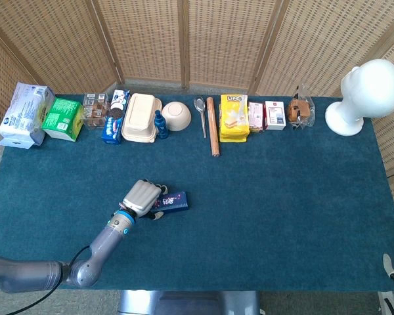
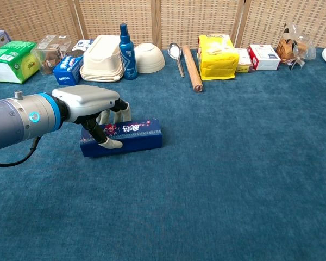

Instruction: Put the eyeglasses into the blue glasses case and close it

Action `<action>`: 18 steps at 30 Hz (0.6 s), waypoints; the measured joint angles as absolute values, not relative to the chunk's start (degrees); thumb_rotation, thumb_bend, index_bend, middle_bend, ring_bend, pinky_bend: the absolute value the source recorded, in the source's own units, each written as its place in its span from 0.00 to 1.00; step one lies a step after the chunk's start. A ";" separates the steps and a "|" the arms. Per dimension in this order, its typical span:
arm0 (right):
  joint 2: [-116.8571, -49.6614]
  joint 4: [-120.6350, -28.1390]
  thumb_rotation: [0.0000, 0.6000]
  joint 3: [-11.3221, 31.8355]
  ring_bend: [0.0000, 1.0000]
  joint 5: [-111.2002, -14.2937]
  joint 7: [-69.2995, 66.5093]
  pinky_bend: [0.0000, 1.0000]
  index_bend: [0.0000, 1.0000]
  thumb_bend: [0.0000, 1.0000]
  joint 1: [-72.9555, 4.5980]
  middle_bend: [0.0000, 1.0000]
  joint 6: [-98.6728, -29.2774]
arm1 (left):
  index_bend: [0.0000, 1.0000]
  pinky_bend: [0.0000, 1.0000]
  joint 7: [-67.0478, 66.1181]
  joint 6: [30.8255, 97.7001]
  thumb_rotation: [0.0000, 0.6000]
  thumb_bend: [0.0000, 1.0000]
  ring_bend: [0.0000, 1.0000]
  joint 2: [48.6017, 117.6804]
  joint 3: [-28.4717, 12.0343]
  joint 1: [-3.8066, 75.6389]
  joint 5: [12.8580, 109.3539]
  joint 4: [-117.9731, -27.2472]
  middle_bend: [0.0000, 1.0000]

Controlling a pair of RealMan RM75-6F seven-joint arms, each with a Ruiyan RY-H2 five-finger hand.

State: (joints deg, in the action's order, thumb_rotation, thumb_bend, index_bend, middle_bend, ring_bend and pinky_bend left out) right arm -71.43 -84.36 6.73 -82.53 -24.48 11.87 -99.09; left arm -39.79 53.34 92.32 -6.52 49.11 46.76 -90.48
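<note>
Now the left hand point(image 2: 95, 109) wraps its fingers over the left end of the blue glasses case point(image 2: 131, 136), thumb on the near face, gripping it. Closed, the case lies slightly askew on the teal table point(image 2: 233, 163), with open cloth to its right and front.

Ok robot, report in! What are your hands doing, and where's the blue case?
Left hand gripping the blue case, fingers wrapped round its left end. Case closed, on the table. Right hand mostly out of view. No eyeglasses visible. Nothing in the way.
</note>
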 measured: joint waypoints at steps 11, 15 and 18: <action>-71.57 -84.53 1.00 7.09 0.00 -82.75 -24.44 0.12 0.00 0.29 11.85 0.19 -99.20 | 0.46 0.31 -37.87 55.15 0.79 0.30 0.45 89.52 -5.93 48.98 51.57 -91.93 0.51; -71.67 -84.61 1.00 7.12 0.00 -82.70 -24.31 0.12 0.00 0.29 11.92 0.19 -99.20 | 0.45 0.29 -36.73 54.00 0.80 0.29 0.43 89.49 -5.65 49.29 52.23 -90.56 0.50; -71.72 -84.74 1.00 7.14 0.00 -82.60 -24.12 0.12 0.00 0.29 12.02 0.19 -99.22 | 0.45 0.28 -35.90 52.67 0.80 0.30 0.42 90.07 -5.30 49.70 53.01 -88.99 0.49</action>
